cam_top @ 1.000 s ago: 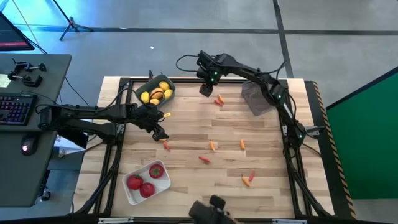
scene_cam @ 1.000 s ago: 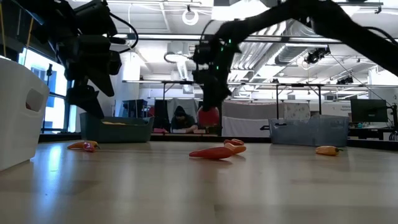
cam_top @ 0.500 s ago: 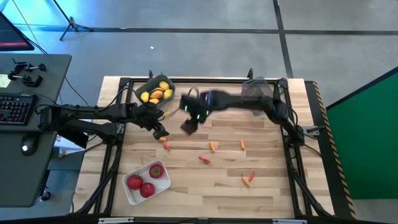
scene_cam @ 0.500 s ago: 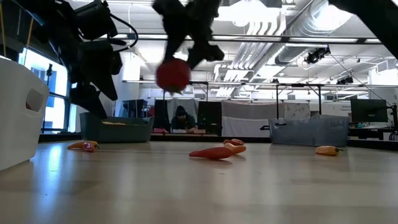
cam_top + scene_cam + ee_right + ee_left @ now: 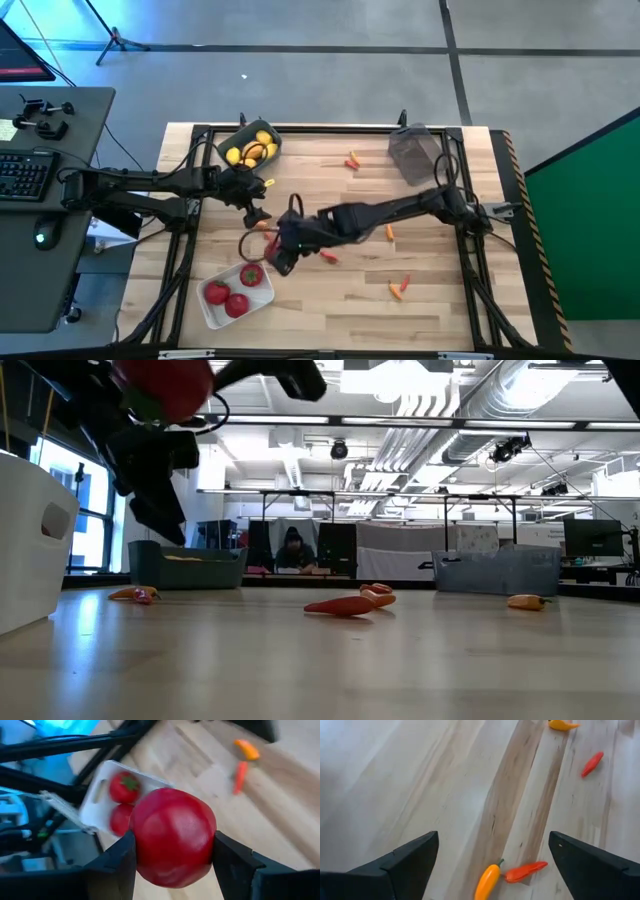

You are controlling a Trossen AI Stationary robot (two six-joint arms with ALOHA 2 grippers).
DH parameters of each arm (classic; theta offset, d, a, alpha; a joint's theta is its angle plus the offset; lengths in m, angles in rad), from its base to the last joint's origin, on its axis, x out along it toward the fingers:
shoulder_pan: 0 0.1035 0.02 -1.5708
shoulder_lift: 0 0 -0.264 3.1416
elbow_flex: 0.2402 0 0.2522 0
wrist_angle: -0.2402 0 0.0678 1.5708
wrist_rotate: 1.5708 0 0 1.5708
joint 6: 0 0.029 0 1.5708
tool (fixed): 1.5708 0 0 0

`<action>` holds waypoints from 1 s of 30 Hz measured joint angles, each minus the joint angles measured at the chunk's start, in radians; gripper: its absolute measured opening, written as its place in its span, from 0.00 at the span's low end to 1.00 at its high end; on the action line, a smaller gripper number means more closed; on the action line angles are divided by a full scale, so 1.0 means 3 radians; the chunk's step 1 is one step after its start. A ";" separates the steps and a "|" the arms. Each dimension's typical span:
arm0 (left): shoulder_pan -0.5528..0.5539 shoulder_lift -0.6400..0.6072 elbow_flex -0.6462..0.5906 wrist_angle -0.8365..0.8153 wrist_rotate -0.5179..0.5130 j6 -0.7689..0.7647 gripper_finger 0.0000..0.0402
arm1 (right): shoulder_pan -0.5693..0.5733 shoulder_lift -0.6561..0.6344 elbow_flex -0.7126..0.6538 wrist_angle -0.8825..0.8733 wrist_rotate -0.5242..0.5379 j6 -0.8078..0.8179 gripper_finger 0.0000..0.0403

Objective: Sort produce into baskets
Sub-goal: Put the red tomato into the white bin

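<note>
Gripping a round red fruit (image 5: 172, 837) across its widest part, with one dark finger on each side, was the right gripper (image 5: 283, 255), stretched across to just beside the white basket (image 5: 213, 318), which already held three red ones. Looked smooth, glossy and rigid like a light plastic toy, so probably slippery; best pinched at the equator, as here. Had no real long axis, being nearly a ball; stem end could not be told.

Hovered a little farther off, over bare table with fingers spread wide and nothing between them, the left gripper (image 5: 257, 216). Lay beneath it an orange pepper (image 5: 487, 881) touching a red pepper (image 5: 526, 870) — thin, light, likely to roll, long axes roughly end to end; best pinched mid-body across the width.

Sat beyond, at the far edge, the blue-grey basket (image 5: 226, 141) of yellow fruits and the dark translucent basket (image 5: 413, 155).
</note>
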 joint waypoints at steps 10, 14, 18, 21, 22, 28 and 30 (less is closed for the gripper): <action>-0.0001 -0.0001 -0.0011 0.0126 -0.0085 0.0208 0.68 | 0.0200 0.0115 0.0000 0.0404 0.0072 0.0109 0.48; -0.0001 -0.0001 -0.0116 0.0386 -0.0093 0.0168 0.62 | 0.0211 0.0114 0.0000 0.0483 0.0089 0.0157 0.48; -0.0001 -0.0001 -0.0197 0.0465 -0.0102 0.0095 0.58 | 0.0214 0.0154 0.0001 0.0771 0.0076 0.0149 0.48; -0.0001 -0.0001 -0.0202 0.0458 -0.0119 0.0093 0.56 | 0.0215 0.0268 0.0004 0.0944 0.0038 0.0160 0.48; -0.0001 -0.0001 -0.0202 0.0470 -0.0132 0.0094 0.56 | 0.0219 0.0311 0.0003 0.0987 0.0032 0.0170 0.48; 0.0007 -0.0001 -0.0202 0.0578 -0.0282 0.0112 0.54 | 0.0237 0.0457 0.0000 0.1172 -0.0016 0.0154 0.48; 0.0008 -0.0001 -0.0202 0.0601 -0.0312 0.0112 0.54 | 0.0237 0.0525 0.0000 0.1258 -0.0080 0.0138 0.48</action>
